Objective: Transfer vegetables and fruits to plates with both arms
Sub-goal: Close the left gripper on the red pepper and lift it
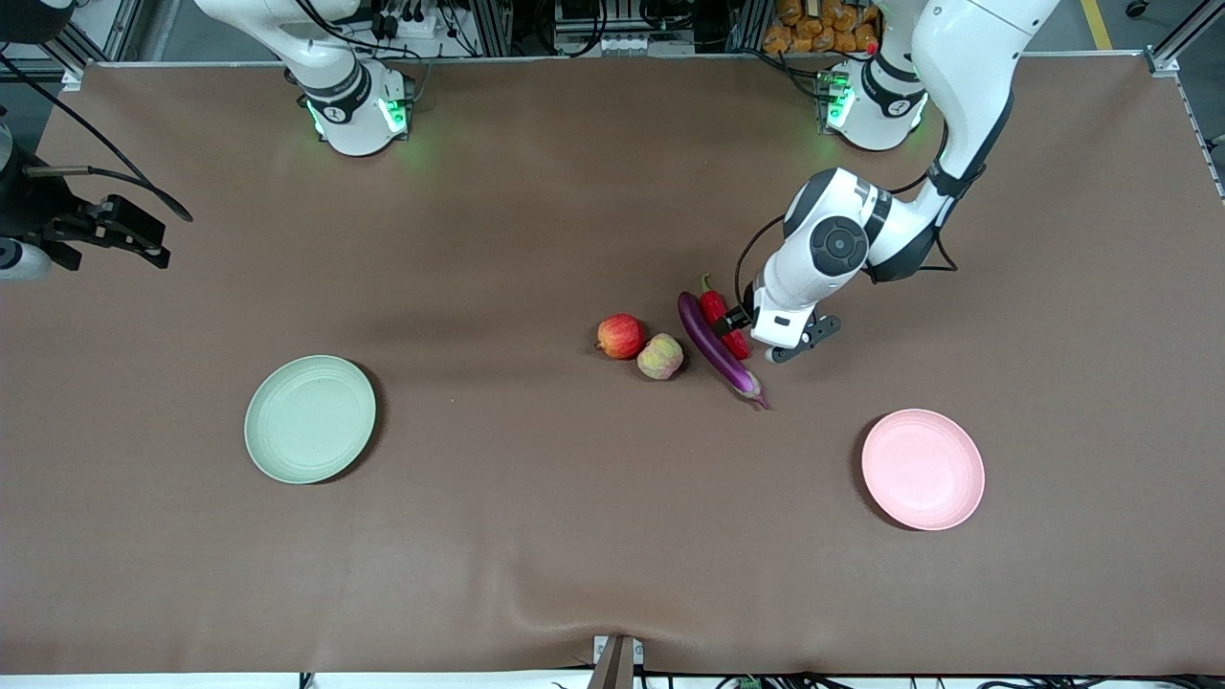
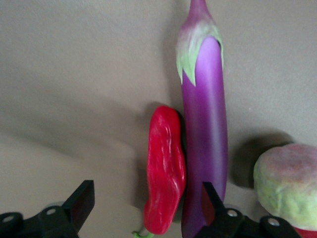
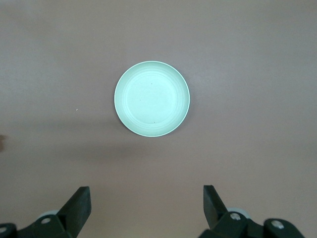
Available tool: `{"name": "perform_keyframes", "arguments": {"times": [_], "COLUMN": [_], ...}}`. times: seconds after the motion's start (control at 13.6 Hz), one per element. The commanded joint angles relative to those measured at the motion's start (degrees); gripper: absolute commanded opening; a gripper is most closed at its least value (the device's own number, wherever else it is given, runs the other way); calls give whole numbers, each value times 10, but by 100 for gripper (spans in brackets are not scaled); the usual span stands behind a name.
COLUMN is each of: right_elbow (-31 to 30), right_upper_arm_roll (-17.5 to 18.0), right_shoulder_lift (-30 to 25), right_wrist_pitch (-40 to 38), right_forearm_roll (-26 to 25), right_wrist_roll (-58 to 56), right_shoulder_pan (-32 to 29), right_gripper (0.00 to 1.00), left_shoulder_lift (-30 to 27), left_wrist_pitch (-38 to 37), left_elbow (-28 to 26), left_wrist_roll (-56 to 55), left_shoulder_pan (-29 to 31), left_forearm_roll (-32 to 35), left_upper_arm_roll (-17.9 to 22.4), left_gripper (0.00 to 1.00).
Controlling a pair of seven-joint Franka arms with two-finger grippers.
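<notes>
Pink plate (image 1: pixel 923 469): nearest the front edge, toward the left arm's end of the table. Round, matte, pale pink, bare. Judged light and rigid; it needs no handling, only a gentle drop-off.

Green plate (image 1: pixel 310 418): toward the right arm's end, slightly farther from the front edge. Same size, pale green, bare; seen whole in the right wrist view (image 3: pixel 152 98).

Right gripper (image 1: pixel 124 234): up in the air over the table's edge at the right arm's end, jaws spread wide, holding nothing. This arm waits.

Apple (image 1: pixel 620 336): mid-table, round, red with yellow patches. Judged firm, fairly heavy and smooth; best taken across its widest part.

Pale fruit (image 1: pixel 660 356): touching the apple, slightly nearer the front edge. Yellow-green with a pink blush, dull skin. Judged firm; take it the same way.

Eggplant (image 1: pixel 716 346): mid-table, lying aslant, green cap end nearest the front edge. Long, slim, glossy purple. Judged slippery and prone to tip; grip it across the middle of its length.

Chili (image 1: pixel 722 321): lying against the eggplant on the side toward the left arm's end. Short, shiny red, wrinkled, green stem. Judged light and slightly soft; pinch mid-body, though the eggplant crowds one finger.

Left gripper (image 1: pixel 771 337): low over the chili, jaws wide, straddling the chili (image 2: pixel 164 174) and part of the eggplant (image 2: pixel 205 139), holding nothing.
</notes>
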Motion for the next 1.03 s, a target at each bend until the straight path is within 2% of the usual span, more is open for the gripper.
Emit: {"name": "perform_keyframes", "arguments": {"times": [0.0,0.29,0.96], "right_elbow": [8,8,8], "right_upper_arm_roll": [0,0,0], "right_shoulder_lift": [10,12,14], "right_wrist_pitch": [-2,-3,-3], "right_forearm_roll": [2,2,2], "right_wrist_roll": [-2,-2,-1], "right_shoulder_pan": [2,5,6], "right_gripper": [100,100,100], "left_shoulder_lift": [2,25,32], "left_wrist_pitch": [27,52,53], "left_elbow": [-15,-15,-30], "left_wrist_roll": [-23,-48,-48], "left_shoulder_pan": [-16,-27,-29], "left_forearm_roll": [1,2,2], "left_upper_arm_roll": [2,4,4], "left_gripper": [91,85,69]}}
